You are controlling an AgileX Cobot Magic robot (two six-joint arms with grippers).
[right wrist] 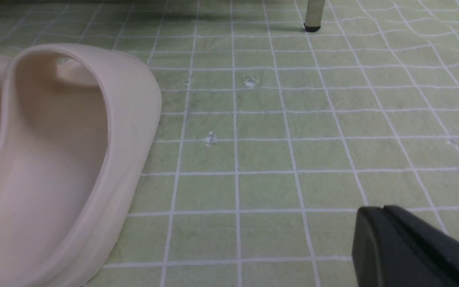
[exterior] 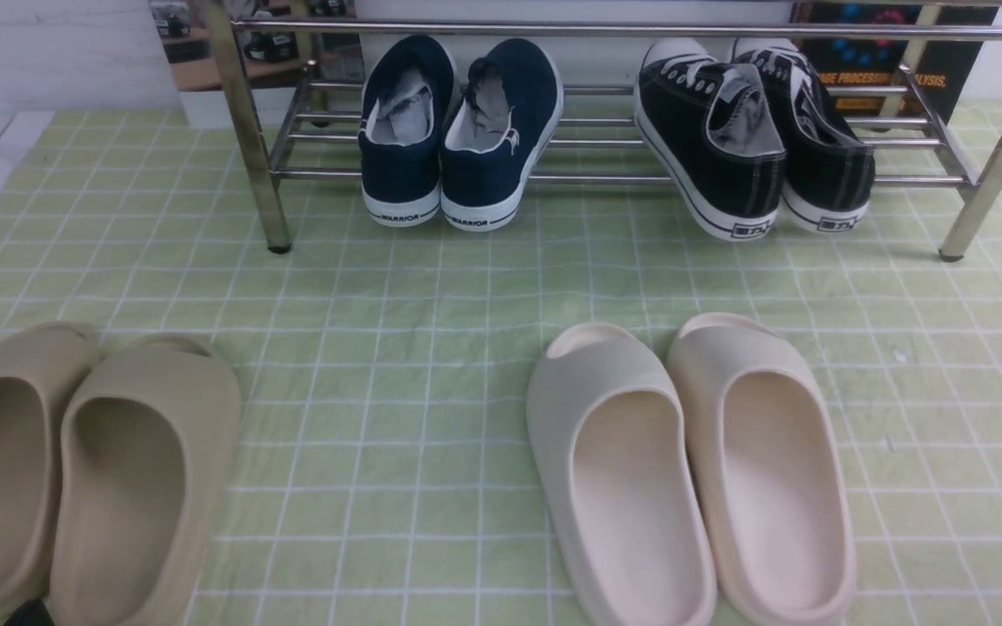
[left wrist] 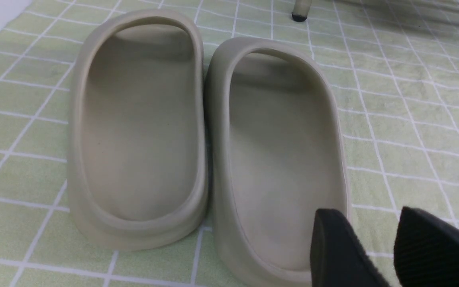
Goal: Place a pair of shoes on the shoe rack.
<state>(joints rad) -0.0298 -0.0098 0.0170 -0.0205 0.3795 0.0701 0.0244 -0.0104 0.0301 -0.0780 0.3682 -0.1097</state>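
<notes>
Taking the shoe rack as landmark, the tan slides lay well in front of its left leg, with the left gripper hanging open, empty, just over the heel of one. The navy slip-ons sat on its lower bars at the left, the cream slides in front of its middle, and the black sneakers on its lower bars at the right, heels overhanging and the left one tilted. The right gripper was closed, holding nothing. The placing looked done; a good finish would keep both arms clear, nudging the tilted sneaker only gently.

Black sneakers heels-out, leaning on chrome shoe rack.
</notes>
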